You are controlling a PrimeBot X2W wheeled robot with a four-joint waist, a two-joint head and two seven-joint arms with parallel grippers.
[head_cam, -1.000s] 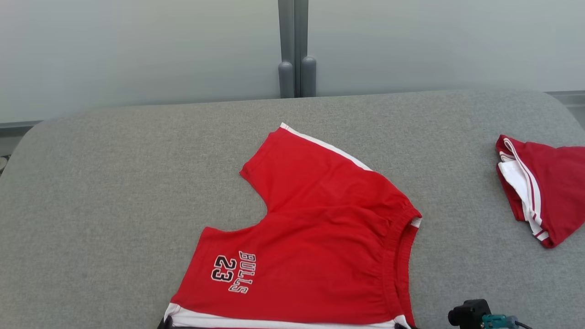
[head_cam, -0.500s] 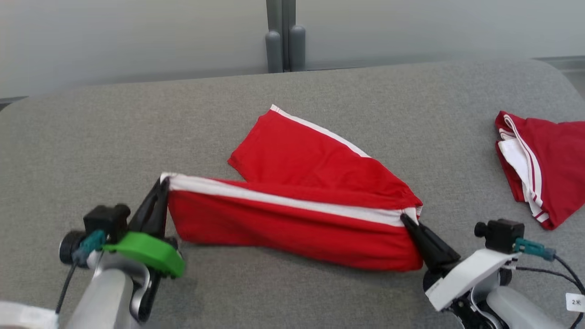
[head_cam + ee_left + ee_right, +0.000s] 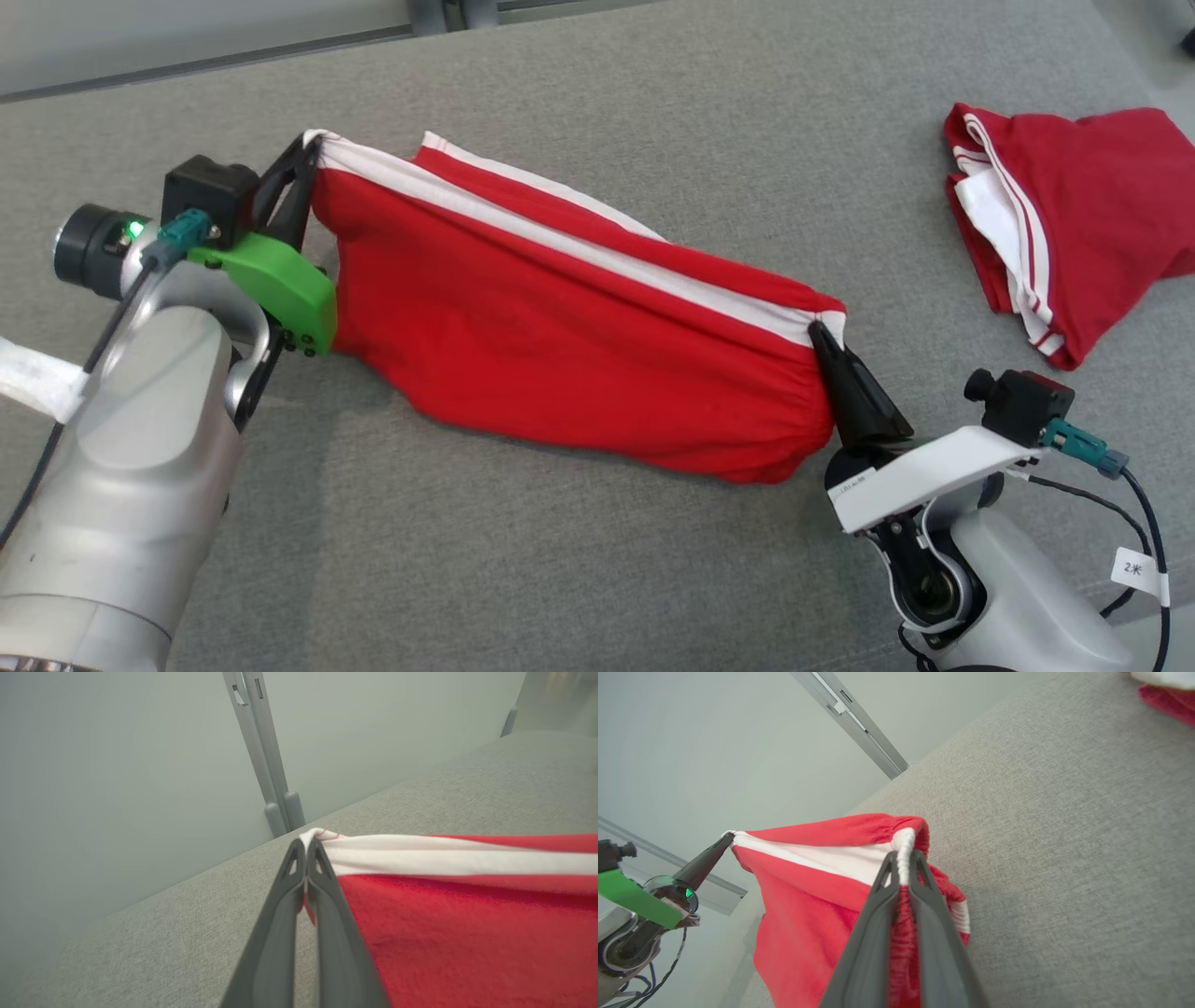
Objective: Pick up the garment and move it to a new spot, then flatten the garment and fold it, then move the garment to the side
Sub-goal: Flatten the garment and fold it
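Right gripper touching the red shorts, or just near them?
Touching. Right wrist view: the right gripper is shut on the red shorts, pinching the white-striped waistband corner.

A wide bench (image 3: 560, 560) covered in woven grey fabric takes up most of the head view. Its top is flat and padded. In the left wrist view its far edge runs along a pale grey-green wall (image 3: 117, 788) that looks smooth and frosted, with no window or picture on it. A slim grey post (image 3: 254, 742) rises up the wall behind the far edge. Two short rounded stubs (image 3: 285, 812) stand side by side at the foot of the post, touching the bench's far edge. The light is soft and even, with faint shadows on the fabric.
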